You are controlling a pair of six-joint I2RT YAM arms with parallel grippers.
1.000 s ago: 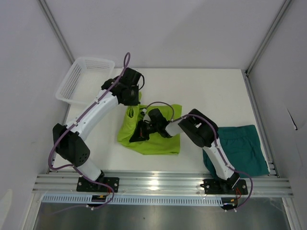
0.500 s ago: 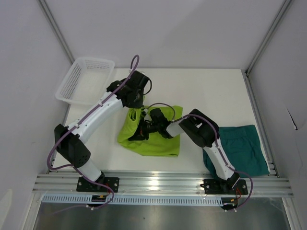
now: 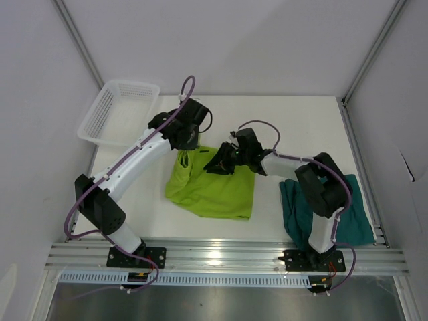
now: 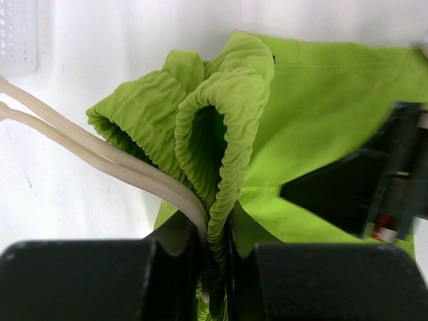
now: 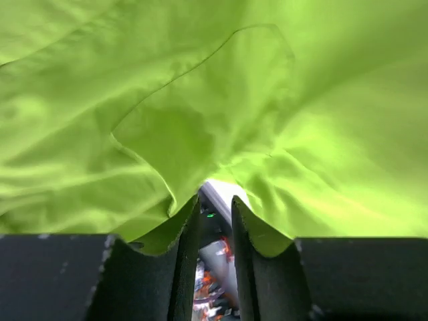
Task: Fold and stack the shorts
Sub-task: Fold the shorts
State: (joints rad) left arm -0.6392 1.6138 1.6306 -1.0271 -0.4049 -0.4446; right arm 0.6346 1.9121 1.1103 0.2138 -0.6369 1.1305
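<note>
The lime shorts (image 3: 214,190) lie spread in the middle of the table. My left gripper (image 3: 185,142) is at their far left corner, shut on the gathered waistband (image 4: 224,100), which stands up from the table. Pale drawstring cords (image 4: 100,157) run past the left finger. My right gripper (image 3: 218,163) hovers low over the far edge of the lime shorts (image 5: 200,100). Its jaws (image 5: 215,204) stand slightly apart with no fabric between them. The dark teal shorts (image 3: 354,207) lie at the right, partly hidden behind my right arm.
A white mesh basket (image 3: 100,114) sits at the far left corner, its edge also in the left wrist view (image 4: 17,33). Metal frame rails run along the near edge (image 3: 227,254) and the right side. My right arm (image 3: 321,187) stretches across the table's right half.
My right gripper swung from the lime shorts' left middle up to their far edge and opened, letting the fabric go. The shorts now lie flatter. My left gripper stayed in place, still gripping.
</note>
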